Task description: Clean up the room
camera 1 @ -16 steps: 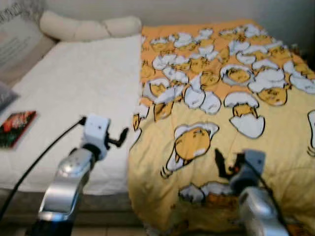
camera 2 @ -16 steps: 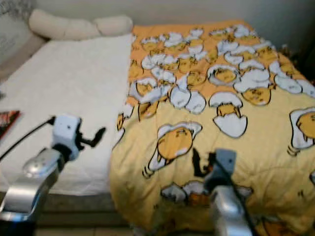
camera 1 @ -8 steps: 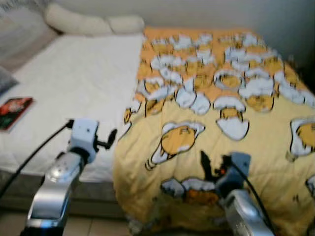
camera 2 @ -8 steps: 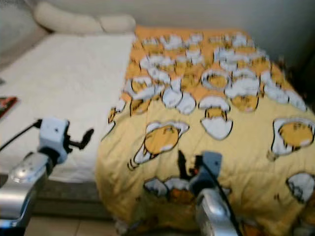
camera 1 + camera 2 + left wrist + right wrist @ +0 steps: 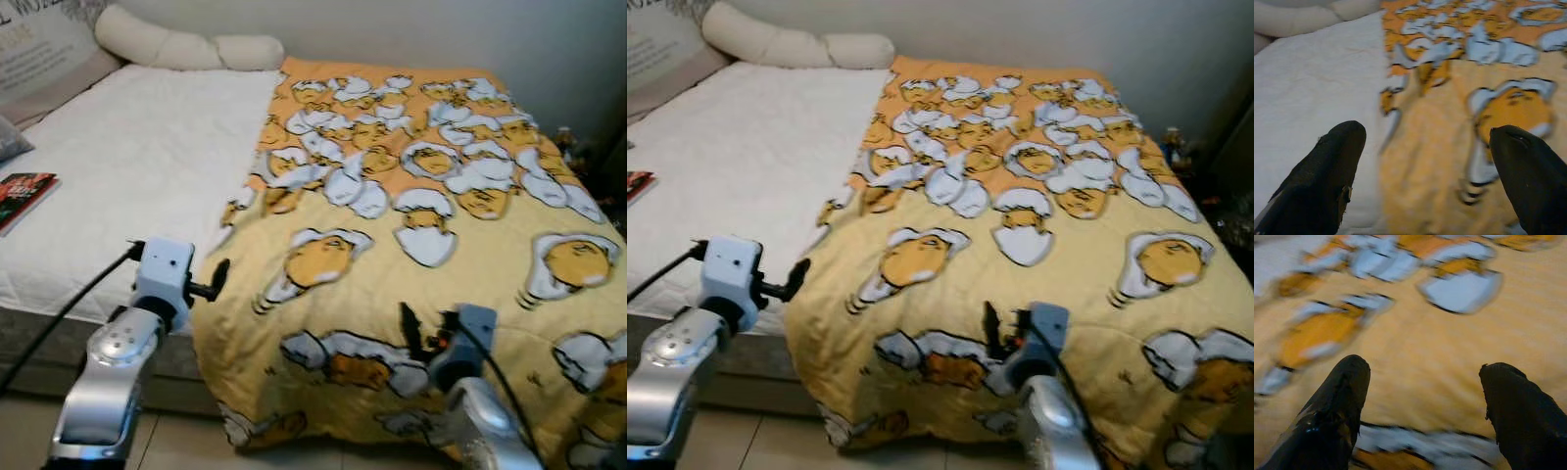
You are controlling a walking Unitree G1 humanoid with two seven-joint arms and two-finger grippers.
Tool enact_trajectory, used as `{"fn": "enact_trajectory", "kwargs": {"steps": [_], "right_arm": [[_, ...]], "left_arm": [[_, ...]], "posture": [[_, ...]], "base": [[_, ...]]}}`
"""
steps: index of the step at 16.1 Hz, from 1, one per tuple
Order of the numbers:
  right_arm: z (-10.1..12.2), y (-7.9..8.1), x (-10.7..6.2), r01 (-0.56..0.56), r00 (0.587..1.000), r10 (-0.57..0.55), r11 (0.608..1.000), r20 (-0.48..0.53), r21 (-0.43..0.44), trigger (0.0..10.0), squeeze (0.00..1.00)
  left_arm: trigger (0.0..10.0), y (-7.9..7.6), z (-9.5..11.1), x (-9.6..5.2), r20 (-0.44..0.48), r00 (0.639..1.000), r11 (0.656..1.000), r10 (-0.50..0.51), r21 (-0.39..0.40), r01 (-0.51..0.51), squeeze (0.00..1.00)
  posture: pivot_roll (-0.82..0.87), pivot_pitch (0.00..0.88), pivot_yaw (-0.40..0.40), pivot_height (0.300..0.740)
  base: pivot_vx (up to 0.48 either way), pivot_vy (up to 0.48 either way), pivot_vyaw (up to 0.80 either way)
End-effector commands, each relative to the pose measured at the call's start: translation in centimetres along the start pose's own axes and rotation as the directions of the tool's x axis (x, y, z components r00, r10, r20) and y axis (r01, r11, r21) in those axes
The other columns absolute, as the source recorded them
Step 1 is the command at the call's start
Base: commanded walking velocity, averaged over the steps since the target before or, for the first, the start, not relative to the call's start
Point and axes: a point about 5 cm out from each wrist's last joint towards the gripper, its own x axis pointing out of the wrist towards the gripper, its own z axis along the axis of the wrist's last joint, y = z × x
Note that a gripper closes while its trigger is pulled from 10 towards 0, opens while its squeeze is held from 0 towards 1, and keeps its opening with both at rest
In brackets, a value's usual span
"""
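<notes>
Bed [image 5: 137, 166] with a white mattress cover stretched across the scene, and over at its far left edge lay a red-and-black book [image 5: 22, 196], flat on the sheet, with a printed grey cushion [image 5: 39, 49] up in the corner behind it. Along the headboard end sat a long cream bolster pillow [image 5: 186, 49], touching the wall. Moving in, the left gripper [image 5: 217, 279] hung at the near edge of the mattress, right where white sheet met blanket; through the left wrist camera its fingers [image 5: 1322, 181] stood wide apart with nothing between them, the sheet under one and the blanket under the other. Next came the yellow-and-orange blanket [image 5: 431, 215], printed with cartoon eggs, spread over the right half of the bed and draping down over the near side toward the tiled floor [image 5: 167, 446]; its left border ran in a slanting, slightly rumpled line across the mattress. Further right, the right gripper [image 5: 416, 328] hovered above the blanket's near portion, and the right wrist camera showed its fingers [image 5: 1334, 406] spread wide too, gripping nothing, only blurred yellow fabric beyond them. At the far right, beside the bed, some small dark objects sat in shadow, too dim to make out.
</notes>
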Motion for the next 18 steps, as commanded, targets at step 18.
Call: {"fn": "enact_trajectory", "kwargs": {"steps": [18], "right_arm": [[2.0,0.5,1.9,-0.016,0.998,0.016,1.0,0.056,-0.002,10.0,0.0]], "left_arm": [[10.0,-0.3,0.6,0.7,0.025,1.0,0.999,0.0,0.033,-0.001,1.0]], "posture": [[0.04,0.0,-0.06,0.74]], "base": [[0.0,-0.262,0.0]]}}
